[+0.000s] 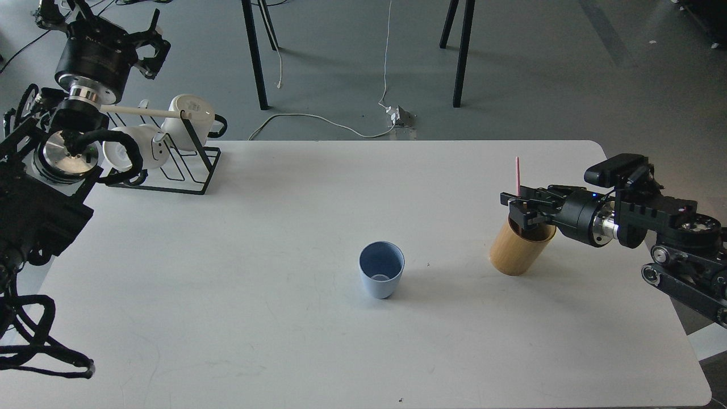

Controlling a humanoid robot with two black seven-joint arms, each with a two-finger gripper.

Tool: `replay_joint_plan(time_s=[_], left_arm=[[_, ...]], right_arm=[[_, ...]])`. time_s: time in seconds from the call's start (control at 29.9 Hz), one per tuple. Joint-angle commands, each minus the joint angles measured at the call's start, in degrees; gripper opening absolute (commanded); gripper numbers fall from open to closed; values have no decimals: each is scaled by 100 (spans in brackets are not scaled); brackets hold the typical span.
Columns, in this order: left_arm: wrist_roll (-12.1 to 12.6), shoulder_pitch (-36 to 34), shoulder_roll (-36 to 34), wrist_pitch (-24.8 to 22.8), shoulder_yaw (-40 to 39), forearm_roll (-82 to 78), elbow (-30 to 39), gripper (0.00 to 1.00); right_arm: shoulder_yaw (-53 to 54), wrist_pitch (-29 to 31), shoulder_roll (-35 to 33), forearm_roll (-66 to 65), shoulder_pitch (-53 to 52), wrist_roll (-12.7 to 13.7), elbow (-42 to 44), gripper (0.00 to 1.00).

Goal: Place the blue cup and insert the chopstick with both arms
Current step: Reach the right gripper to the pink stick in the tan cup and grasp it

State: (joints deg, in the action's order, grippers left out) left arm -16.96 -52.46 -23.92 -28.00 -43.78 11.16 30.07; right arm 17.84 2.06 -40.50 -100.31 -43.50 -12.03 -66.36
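The blue cup (381, 276) stands upright and empty near the middle of the white table (284, 341). My right gripper (519, 205) is at the rim of the tan wooden holder (515, 250), far to the right of the cup. It is shut on the pink chopstick (517, 175), which points straight up out of the fingers. The stick's lower end is hidden behind the gripper and the holder. My left gripper (152, 50) is raised at the far left, above the rack, open and empty, far from the cup.
A black wire rack (190, 165) with a cream rod (142, 111) and white mugs (190, 113) stands at the table's back left corner. Black legs (255, 57) and a white cable (318, 119) are on the floor behind the table.
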Motion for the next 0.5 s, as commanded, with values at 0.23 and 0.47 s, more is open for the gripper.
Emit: replay_joint_plan(time_s=[0.23, 0.47], left_arm=[[0, -10, 10, 0, -78, 9, -2, 100], [0, -28, -8, 0, -131, 9, 7, 100]], right_arm=[[-9, -13, -28, -6, -18, 8, 18, 1], [70, -92, -439, 29, 17, -10, -271, 0]])
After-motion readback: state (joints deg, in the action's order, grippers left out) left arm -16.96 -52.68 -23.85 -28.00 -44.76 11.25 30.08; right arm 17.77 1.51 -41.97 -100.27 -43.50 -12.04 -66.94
